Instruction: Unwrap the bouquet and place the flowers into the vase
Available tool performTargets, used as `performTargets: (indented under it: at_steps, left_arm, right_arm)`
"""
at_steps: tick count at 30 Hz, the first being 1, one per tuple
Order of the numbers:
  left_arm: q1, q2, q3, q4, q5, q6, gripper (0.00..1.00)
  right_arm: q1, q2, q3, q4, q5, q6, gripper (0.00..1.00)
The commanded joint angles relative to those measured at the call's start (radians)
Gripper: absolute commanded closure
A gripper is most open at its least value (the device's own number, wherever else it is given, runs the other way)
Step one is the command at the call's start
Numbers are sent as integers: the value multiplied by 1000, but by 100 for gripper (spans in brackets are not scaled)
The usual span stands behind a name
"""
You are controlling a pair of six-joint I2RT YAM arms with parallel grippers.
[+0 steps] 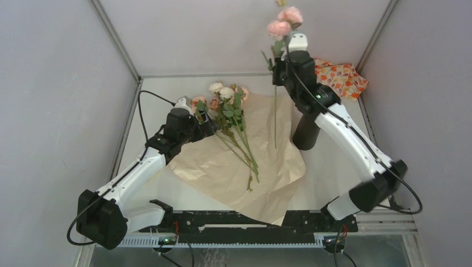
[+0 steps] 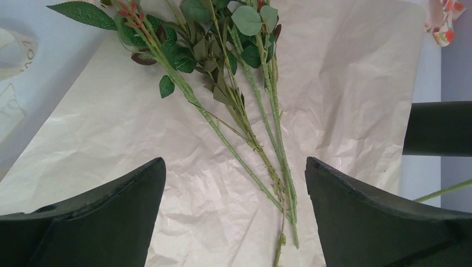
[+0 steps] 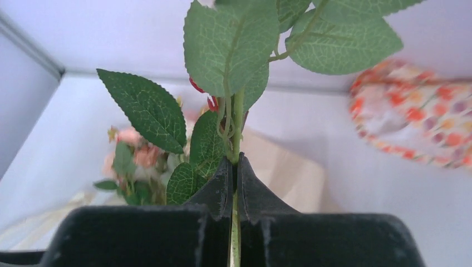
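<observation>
Right gripper [image 1: 283,54] is clamping the long-stemmed pink rose [image 1: 275,111] at upper centre, tip dangling left of the dark cylindrical vase [image 1: 305,133], likely needing a rightward shift, then plumb lowering; left gripper [image 1: 203,115] is hanging wide open by green-stemmed flowers [image 1: 236,119] on tan paper [image 1: 273,172].

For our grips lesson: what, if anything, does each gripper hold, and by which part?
The right gripper pinches one flower by its stem, near the leaves. The left gripper is open, holding nothing.

paper [image 2: 356,67]: I see tan paper, matt and crinkly.
vase [image 1: 305,136]: dark, smooth and dull to me.
cloth [image 1: 340,78]: soft, printed cloth.
leaves [image 3: 228,39]: I see fine veins, a dull skin.
</observation>
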Motion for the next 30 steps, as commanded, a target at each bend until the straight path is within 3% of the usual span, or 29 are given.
performTargets:
  at_steps: [1, 6, 11, 19, 30]
  left_arm:
    - [7, -17, -10, 44, 30, -11, 0]
    - [7, -4, -13, 56, 58, -23, 0]
    - [7, 0, -16, 65, 73, -33, 0]
    - [7, -11, -29, 65, 75, -46, 0]
    - [6, 7, -35, 81, 93, -64, 0]
  right_arm:
    - [27, -199, -136, 354, 240, -191, 100]
    - [21, -355, -251, 596, 377, -364, 100]
    - [-30, -429, -288, 684, 396, -410, 100]
    - [-107, -452, -286, 690, 377, -422, 100]
    - [-162, -464, -403, 588, 353, -279, 100]
